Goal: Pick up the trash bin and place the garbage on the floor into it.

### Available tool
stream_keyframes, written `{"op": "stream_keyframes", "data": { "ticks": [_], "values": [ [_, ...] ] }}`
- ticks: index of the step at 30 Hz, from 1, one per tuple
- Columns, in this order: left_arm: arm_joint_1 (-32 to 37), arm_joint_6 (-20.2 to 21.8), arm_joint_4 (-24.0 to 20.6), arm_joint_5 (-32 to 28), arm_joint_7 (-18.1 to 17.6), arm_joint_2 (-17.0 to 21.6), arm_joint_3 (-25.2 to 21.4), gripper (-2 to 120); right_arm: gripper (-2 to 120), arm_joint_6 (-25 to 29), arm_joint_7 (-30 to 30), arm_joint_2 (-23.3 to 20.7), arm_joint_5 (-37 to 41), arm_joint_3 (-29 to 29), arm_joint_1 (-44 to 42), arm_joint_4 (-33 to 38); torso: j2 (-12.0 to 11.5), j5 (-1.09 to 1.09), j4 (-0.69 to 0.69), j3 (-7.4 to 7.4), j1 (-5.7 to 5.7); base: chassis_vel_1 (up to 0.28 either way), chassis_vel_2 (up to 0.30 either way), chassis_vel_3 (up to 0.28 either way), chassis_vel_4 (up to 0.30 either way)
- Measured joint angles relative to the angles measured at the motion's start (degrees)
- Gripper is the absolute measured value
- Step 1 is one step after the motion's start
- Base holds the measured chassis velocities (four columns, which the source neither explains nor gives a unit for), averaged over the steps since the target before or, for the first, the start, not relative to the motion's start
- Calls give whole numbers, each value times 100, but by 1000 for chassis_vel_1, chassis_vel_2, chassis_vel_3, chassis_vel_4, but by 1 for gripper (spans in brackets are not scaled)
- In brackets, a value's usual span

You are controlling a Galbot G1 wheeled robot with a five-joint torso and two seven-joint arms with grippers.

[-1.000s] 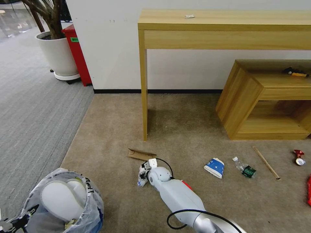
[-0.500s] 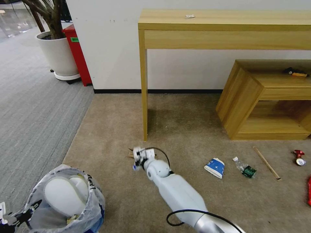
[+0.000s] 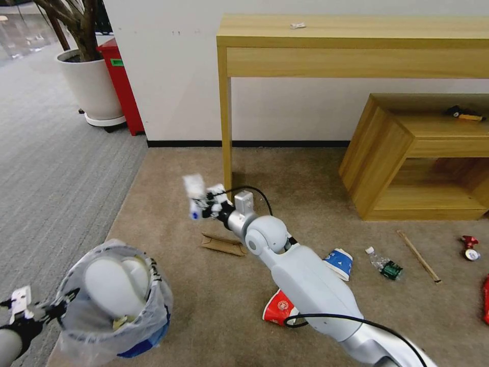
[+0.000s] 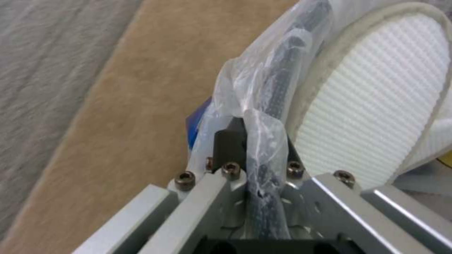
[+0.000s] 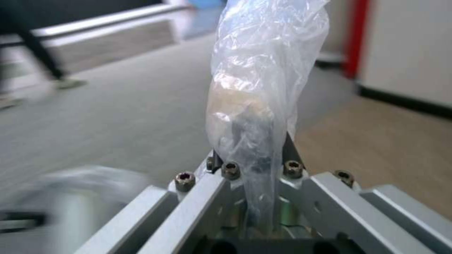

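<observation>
On my far left, the left gripper [image 3: 48,309] pinches the rim of the trash bin [image 3: 117,300], held above the floor [image 3: 214,326] with a white insole [image 3: 109,286] inside. At centre, my right gripper [image 3: 204,208] is raised over the cardboard [image 3: 222,244], fingers clamped on a crinkly clear wrapper [image 3: 193,196]. To the right lie a red-white cup [image 3: 279,309], blue carton [image 3: 338,262], small bottle [image 3: 384,265] and stick [image 3: 418,256].

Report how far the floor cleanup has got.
Done: two white insoles sit in the small blue bag-lined bin, held at its rim by the left gripper.
In hand: the right gripper holds a clear plastic-wrapped scrap aloft.
Left: cardboard, red-white cup, blue carton, bottle, stick.
</observation>
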Motion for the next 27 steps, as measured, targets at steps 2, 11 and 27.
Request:
{"op": "stream_keyframes", "data": {
  "ticks": [2, 11, 27],
  "values": [
    [-80, -1, -20, -99, -123, 110, 159, 0, 0, -6, -128, -20, 54, -147, 115, 130, 0, 1, -1, 0, 0, 0, 0, 0, 0],
    [-169, -4, -223, -567, -665, 682, 734, 0, 0, -101, -701, -107, 45, -1114, 595, 362, 0, 0, 0, 0, 0, 0, 0, 0, 0],
    [-70, -4, -614, -1263, -1318, 1307, 849, 0, 5, -555, -754, -249, -321, -1737, 482, 111, 0, 1, 0, 0, 0, 0, 0, 0, 0]
  ]
}}
